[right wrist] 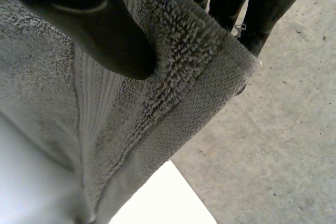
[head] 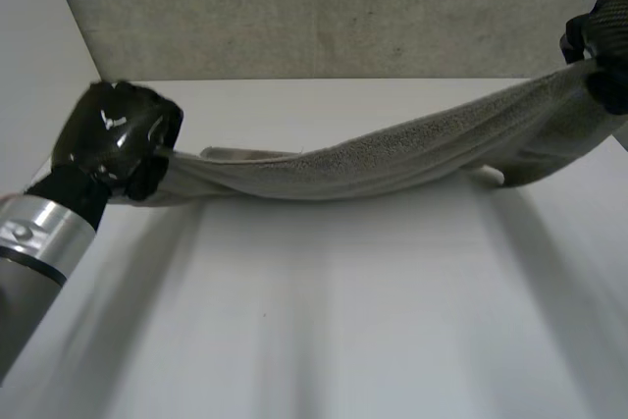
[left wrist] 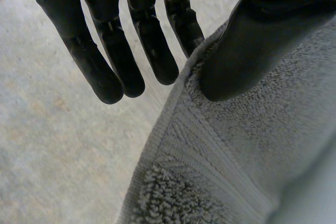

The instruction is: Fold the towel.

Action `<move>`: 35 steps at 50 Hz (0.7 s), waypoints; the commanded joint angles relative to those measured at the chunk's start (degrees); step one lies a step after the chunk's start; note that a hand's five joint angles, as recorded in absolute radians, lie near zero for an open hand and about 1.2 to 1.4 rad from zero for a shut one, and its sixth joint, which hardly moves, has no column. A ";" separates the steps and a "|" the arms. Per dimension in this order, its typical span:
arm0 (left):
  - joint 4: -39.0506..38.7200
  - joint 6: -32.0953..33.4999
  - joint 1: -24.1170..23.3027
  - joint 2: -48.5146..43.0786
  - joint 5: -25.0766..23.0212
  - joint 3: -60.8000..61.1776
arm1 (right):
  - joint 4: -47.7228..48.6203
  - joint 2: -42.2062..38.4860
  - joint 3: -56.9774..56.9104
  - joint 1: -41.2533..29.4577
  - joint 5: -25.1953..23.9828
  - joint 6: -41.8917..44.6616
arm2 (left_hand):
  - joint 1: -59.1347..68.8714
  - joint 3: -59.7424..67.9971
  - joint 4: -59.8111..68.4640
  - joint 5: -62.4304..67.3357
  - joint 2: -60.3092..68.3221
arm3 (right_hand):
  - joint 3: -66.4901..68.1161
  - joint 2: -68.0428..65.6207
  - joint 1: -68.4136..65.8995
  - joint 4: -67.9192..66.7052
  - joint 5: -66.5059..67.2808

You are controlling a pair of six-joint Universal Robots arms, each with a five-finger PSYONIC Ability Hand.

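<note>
A grey terry-cloth towel (head: 392, 159) hangs stretched between the two hands above the white table (head: 343, 321). It runs as a long, bunched, partly twisted strip from the left hand (head: 118, 134) at the table's left edge up to the right hand (head: 601, 31), which is higher, at the far right corner. The middle of the towel sags only slightly; whether it touches the surface I cannot tell.

In the left wrist view the towel (left wrist: 236, 150) shows looped pile and a flat woven band running along its hemmed edge. The left hand (left wrist: 105, 61) has its thumb pressed down on the cloth just inside that edge. The nearest finger lies against the edge from the other side, and the remaining fingers are straight and spread clear of the towel in front of a rough grey wall (left wrist: 52, 156).

In the right wrist view the towel (right wrist: 173, 77) is doubled over, with its shaggy loops and ribbed band showing. The right hand (right wrist: 105, 40) clamps it, thumb on one face and fingers (right wrist: 262, 9) behind the fold.
</note>
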State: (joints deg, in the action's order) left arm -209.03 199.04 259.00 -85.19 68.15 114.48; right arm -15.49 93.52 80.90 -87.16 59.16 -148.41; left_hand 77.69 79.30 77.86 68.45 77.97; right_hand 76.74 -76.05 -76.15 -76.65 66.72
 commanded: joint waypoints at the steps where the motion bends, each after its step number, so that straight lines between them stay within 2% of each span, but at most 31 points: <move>1: 4.60 0.21 -0.43 -3.58 0.05 -6.02 | -6.66 -5.45 -4.87 -0.29 0.17 2.86 | 2.31 0.70 2.14 1.55 2.03 | 3.26 -3.95 -3.85 -3.35 3.28; 6: 6.43 0.56 -0.60 -15.42 0.05 -9.44 | -7.89 -12.38 -5.40 -1.52 1.49 9.79 | 2.31 0.70 2.14 1.55 2.03 | 3.26 -3.95 -3.85 -3.35 3.28; 9: 7.23 0.56 -0.51 -17.99 0.05 -10.42 | -7.89 -15.71 -5.84 -2.31 2.18 11.03 | 2.31 0.70 2.14 1.55 2.03 | 3.26 -3.95 -3.85 -3.35 3.28; 14: 8.90 1.52 -0.69 -26.59 -0.04 -14.97 | -7.89 -21.25 -6.80 -3.28 4.03 11.38 | 2.31 0.70 2.14 1.55 2.03 | 3.26 -3.95 -3.85 -3.35 3.28; 28: 9.34 4.07 -3.85 -38.47 0.05 -32.30 | -6.40 -31.46 -9.62 -4.24 7.90 10.68 | 2.31 0.70 2.14 1.55 2.03 | 3.26 -3.95 -3.85 -3.35 3.28; 35: 12.67 4.16 -5.70 -48.47 0.40 -46.42 | 0.18 -36.90 -12.25 -4.51 12.64 7.88 | 2.31 0.70 2.14 1.55 2.03 | 3.26 -3.95 -3.85 -3.35 3.28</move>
State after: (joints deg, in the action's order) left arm -198.91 203.24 254.64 -126.51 68.29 78.09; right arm -20.17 60.26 70.55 -91.52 68.31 -138.08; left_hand 77.69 79.31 77.86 68.45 77.97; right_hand 76.74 -76.05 -76.36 -76.92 66.72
